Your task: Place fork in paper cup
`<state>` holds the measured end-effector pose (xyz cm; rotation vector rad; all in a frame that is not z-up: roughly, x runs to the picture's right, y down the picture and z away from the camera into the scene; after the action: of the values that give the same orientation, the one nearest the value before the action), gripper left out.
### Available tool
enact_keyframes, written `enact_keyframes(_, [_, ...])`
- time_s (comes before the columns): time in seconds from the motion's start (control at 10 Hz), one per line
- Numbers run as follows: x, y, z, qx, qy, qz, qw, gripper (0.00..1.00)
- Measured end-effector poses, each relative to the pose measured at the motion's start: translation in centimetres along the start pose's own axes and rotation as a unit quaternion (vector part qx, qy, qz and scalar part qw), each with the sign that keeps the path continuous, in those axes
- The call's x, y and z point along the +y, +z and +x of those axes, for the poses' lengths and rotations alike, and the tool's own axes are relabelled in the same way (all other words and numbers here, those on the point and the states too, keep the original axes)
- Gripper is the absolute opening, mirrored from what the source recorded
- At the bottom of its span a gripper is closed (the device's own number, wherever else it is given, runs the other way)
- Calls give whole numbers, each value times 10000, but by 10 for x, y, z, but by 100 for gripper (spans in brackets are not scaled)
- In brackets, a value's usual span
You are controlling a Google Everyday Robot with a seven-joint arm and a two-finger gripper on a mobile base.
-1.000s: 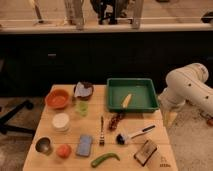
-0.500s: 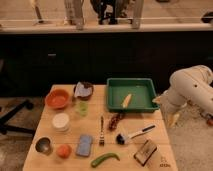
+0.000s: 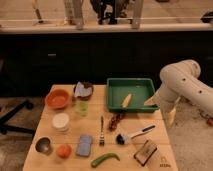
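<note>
Wooden table [image 3: 161,126], fork [image 3: 101,131] central, paper cup [image 3: 61,121] leftward, hand [image 3: 171,116] past right edge

Warm, moderate light from above falls on the tabletop [image 3: 142,120]; things on it cast short, soft shadows. The cabinets [image 3: 75,65] behind stay nearly black. The pale gripper [image 3: 171,116], just off the tabletop's right edge, catches the light.

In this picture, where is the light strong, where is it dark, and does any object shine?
Camera view: warm light falls on the table, whereas the cabinets behind are nearly black; the strip at the top is bright; the metal cup glints slightly; the fork lies in even light; the gripper hangs in dimmer light off the table's right edge.
</note>
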<state>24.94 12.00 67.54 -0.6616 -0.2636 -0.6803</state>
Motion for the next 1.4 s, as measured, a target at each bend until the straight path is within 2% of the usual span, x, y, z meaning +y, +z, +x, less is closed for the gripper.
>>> enact_keyframes(0.3, [-8,17,-19,181,-626,-342,9973,80])
enact_keyframes(0.6, [-11,35,-49,321,-1141,-593,9912,80])
enact_keyframes(0.9, [-16,46,-64,429,-1253,-627,9892,80])
enact_keyframes(1.4, [-15,46,-63,419,-1270,-585,9893,80])
